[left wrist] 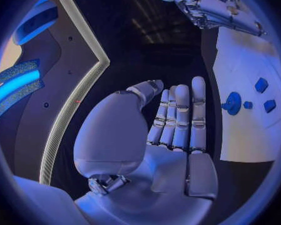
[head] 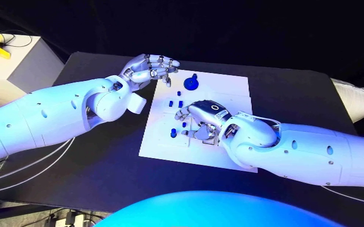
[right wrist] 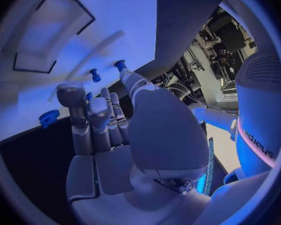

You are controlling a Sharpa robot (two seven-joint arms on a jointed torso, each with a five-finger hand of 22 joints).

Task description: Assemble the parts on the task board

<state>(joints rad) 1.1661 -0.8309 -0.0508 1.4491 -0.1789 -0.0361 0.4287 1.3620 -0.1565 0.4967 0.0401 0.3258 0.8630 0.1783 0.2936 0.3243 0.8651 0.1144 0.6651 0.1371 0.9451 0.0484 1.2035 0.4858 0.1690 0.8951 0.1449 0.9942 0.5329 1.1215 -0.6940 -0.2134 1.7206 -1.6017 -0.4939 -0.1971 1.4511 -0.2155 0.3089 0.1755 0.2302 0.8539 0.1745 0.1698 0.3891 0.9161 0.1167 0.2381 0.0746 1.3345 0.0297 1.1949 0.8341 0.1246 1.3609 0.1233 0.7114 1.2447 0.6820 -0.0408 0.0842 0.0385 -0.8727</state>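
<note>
the task board [head: 224,88] is lying flat in the middle of the black worktop [head: 295,95], and everything here is placed relative to it. the right hand [head: 201,119] is moving well above the middle of the board, fingers pointing mostly sideways above the small blue parts [head: 180,103], probably to reach one of them; whether it is already pinching a piece i cannot tell, since the fingers are hiding what lies beneath. in the right wrist view two blue pegs [right wrist: 95,75] are standing on the board just past the fingertips [right wrist: 70,95], and a rounder blue piece [right wrist: 48,117] is lying near the board's edge.

the left hand [head: 150,69] is waiting just off the board's far left corner, released and holding nothing, fingers straight and close together in its wrist view [left wrist: 178,120]. it seems to be staying clear so the other arm has room.

a larger round blue part [head: 191,83] is sitting near the board's far edge, close beside the left hand. the right forearm [head: 295,151] is crossing the board's near right corner, covering that part of it, and the crowded pegs beside the right hand could get knocked.
</note>
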